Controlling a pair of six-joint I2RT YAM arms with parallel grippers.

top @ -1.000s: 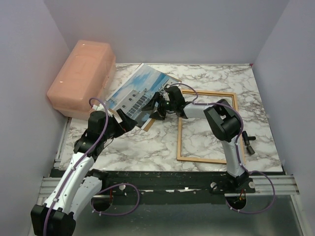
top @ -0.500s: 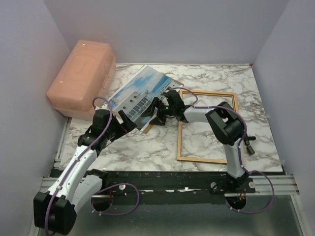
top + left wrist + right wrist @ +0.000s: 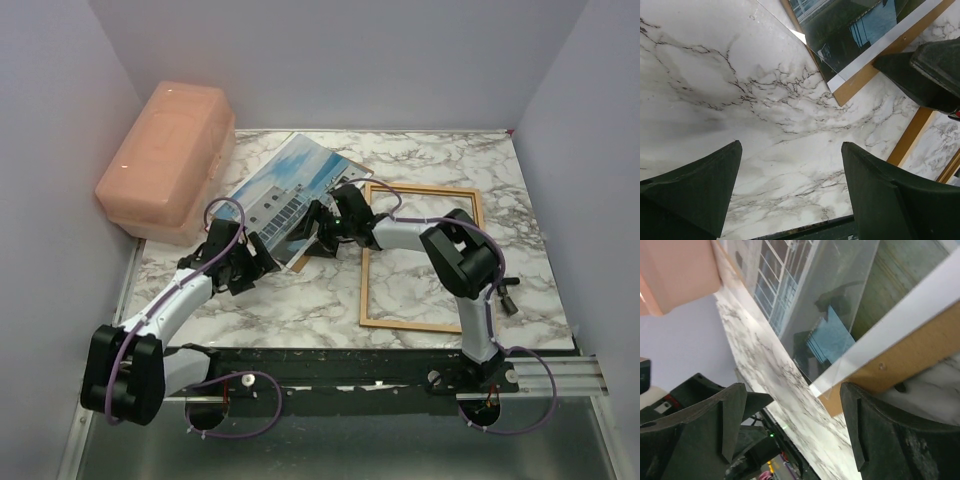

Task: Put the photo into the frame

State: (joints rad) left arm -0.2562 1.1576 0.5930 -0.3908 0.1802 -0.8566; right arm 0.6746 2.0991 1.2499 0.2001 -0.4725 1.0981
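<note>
While one pink box (image 3: 165, 160) stands at left, the left gripper (image 3: 255, 270) beside it gapes empty over marble (image 3: 300, 300); one photo (image 3: 285, 195) lies on one brown board (image 3: 860, 80) mid-table; the right gripper (image 3: 318, 228), spread wide, perhaps touches its corner; one frame (image 3: 364, 290) lies at right.

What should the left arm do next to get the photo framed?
Probably ease the left hand forward onto the photo, at its near corner. It lies beside the frame, not inside; the left hand is open over the table, short of that corner, while the right hand sits open at the photo's edge.
</note>
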